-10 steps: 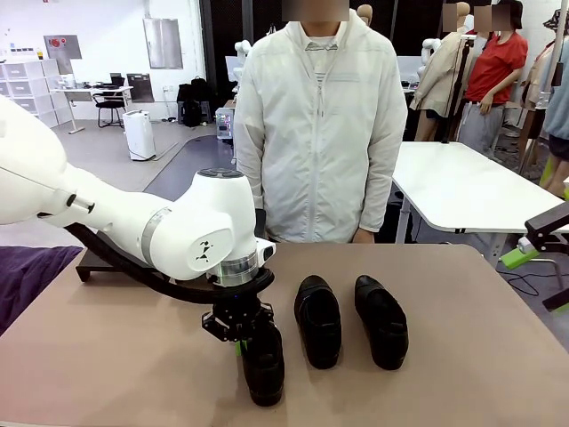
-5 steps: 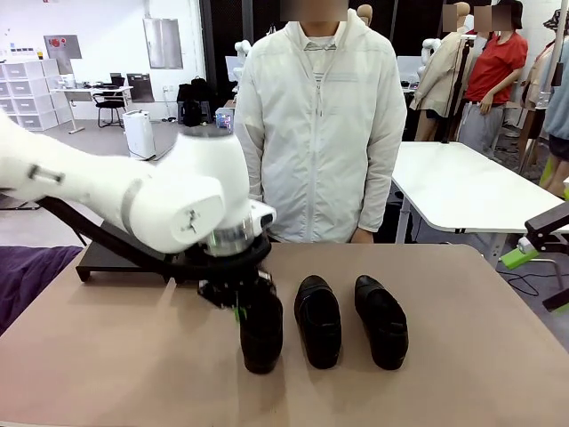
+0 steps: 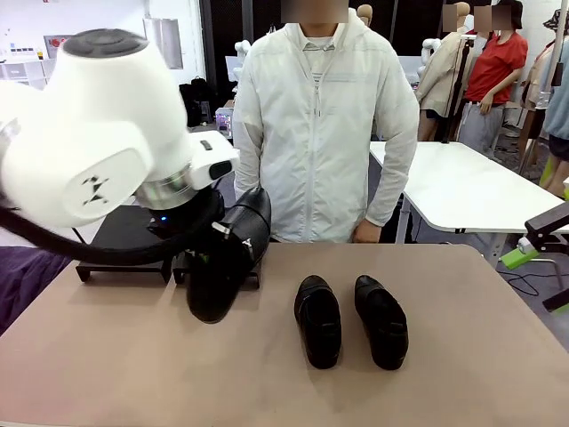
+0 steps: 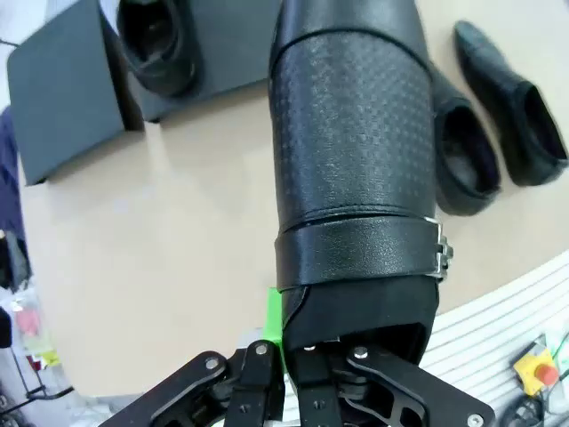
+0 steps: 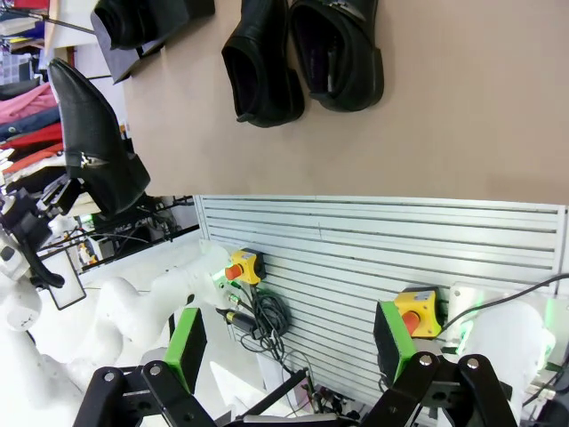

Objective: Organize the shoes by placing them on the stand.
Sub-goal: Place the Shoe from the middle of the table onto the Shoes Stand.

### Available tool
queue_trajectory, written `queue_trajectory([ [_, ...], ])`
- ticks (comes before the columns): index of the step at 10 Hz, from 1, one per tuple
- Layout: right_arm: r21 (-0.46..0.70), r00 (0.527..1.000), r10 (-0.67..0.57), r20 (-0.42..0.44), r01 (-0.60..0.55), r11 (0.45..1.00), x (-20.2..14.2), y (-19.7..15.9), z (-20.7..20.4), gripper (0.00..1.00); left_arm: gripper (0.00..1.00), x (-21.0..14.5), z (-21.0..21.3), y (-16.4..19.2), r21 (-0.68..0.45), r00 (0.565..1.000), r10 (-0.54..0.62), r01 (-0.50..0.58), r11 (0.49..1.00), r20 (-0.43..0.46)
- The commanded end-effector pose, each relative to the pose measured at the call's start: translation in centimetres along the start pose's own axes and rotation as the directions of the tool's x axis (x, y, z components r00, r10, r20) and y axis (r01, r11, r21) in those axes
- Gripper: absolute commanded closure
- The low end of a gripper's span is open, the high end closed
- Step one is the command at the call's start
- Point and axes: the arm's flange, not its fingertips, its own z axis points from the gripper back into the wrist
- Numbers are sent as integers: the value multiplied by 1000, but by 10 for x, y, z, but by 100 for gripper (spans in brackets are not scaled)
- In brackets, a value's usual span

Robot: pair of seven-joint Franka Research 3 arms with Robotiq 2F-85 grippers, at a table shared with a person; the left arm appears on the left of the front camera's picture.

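Held shoe: a glossy black leather slip-on shoe [image 3: 227, 262] is carried off the beige tabletop [image 3: 444, 374]. It is over the left-middle part, steeply tilted with its rounded toe high, and close to the black slanted shoe stand [image 3: 120, 236].
Its look: in the left wrist view the upper has a fine embossed dot pattern. A smooth band crosses the instep, with a small silver buckle [image 4: 437, 253] at one end of the band.
Left gripper: the left gripper [image 4: 298, 342] is clamped tight on the smooth leather end below that band. One green pad [image 4: 274, 316] shows against the leather.
Right gripper: the right gripper [image 5: 289, 347] has its green-padded fingers spread wide with nothing between them. It hangs off the table's near edge.
On the stand: a second black loafer [image 4: 160, 40] rests on the stand's dark panel with its opening upward.
On the table: a middle black loafer [image 3: 318, 320] and a right-hand black loafer [image 3: 382, 320] lie parallel, near each other but apart.
Person: a person in a white zip jacket [image 3: 320, 124] stands at the far edge.
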Motion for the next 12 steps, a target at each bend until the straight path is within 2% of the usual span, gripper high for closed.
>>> queue_trajectory([
  [1,17,1000,-11,-1,11,1000,0,3,2,0,100,5,6,-14,-9,1000,-9,9,1000,-30],
  [7,17,1000,-11,-1,11,1000,0,3,2,0,100,1,1,-14,2,999,-24,24,1000,-34],
  [8,17,1000,-11,-1,11,1000,0,3,2,0,100,41,-12,-7,-30,996,60,-62,998,-65],
  [10,17,1000,-11,-1,11,1000,0,3,2,0,100,114,-49,5,-130,982,186,-186,974,-17],
  [11,17,1000,-11,-1,11,1000,0,3,2,0,100,142,-74,9,-130,979,203,-202,971,-7],
  [12,17,1000,-11,-1,11,1000,0,3,2,0,100,155,-94,13,-110,977,213,-212,971,-6],
])
